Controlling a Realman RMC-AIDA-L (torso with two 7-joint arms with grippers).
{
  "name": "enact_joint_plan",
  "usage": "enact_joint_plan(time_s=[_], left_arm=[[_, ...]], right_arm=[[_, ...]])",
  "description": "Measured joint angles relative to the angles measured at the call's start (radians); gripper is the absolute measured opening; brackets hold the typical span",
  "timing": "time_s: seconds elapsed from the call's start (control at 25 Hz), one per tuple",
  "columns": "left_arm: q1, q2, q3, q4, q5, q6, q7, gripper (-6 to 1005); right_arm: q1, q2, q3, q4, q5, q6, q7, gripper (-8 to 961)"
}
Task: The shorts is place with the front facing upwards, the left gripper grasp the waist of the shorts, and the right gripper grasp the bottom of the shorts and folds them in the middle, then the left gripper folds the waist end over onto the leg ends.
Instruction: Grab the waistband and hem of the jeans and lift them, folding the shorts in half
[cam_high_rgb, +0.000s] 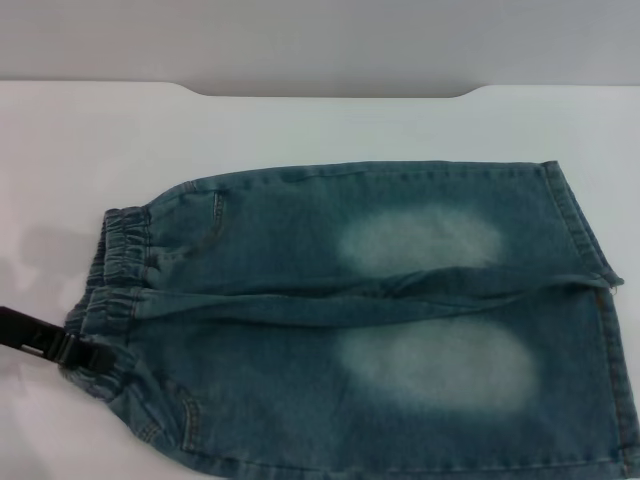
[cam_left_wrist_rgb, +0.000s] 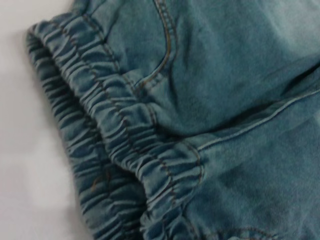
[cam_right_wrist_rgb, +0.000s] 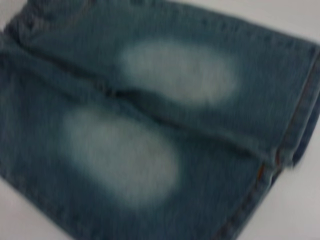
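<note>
Lying flat and face-up on the white bench (cam_high_rgb: 90, 130), shorts (cam_high_rgb: 380, 320), waist (cam_high_rgb: 120, 290) toward the robot's left, ready for the lengthwise fold. At the waistband's near corner, left claw (cam_high_rgb: 85, 352), tips meeting denim, width impossible to tell. Right claw out of sight. Near hem corner cut off.

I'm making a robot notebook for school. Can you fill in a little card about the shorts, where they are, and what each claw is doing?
Item: shorts, blue denim, pale patch on each leg
Lying: flat on the white table, not folded yet
Waist: on the robot's left
Leg ends: on the robot's right
Left claw: at the waist's near corner; grip unclear
Right claw: not in view
</note>
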Motion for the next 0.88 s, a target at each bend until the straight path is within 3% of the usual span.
enact_joint_plan(time_s=[0.2,0.48,0.88], left_arm=[[-0.014,-0.004,0.003,-0.003,0.001,-0.002,-0.003,51],[-0.019,-0.007,0.003,-0.004,0.001,-0.004,-0.004,52],[-0.032,-0.005,-0.002,-0.004,0.002,-0.001,-0.009,53]], right_arm=[[-0.010,0.018,-0.055,0.001,-0.086,-0.013,-0.049,578],[-0.017,0.040,-0.128,0.036,-0.088,0.010,-0.067,578],[0.004,0.045,-0.191,0.169,-0.086,0.061,-0.068,578]])
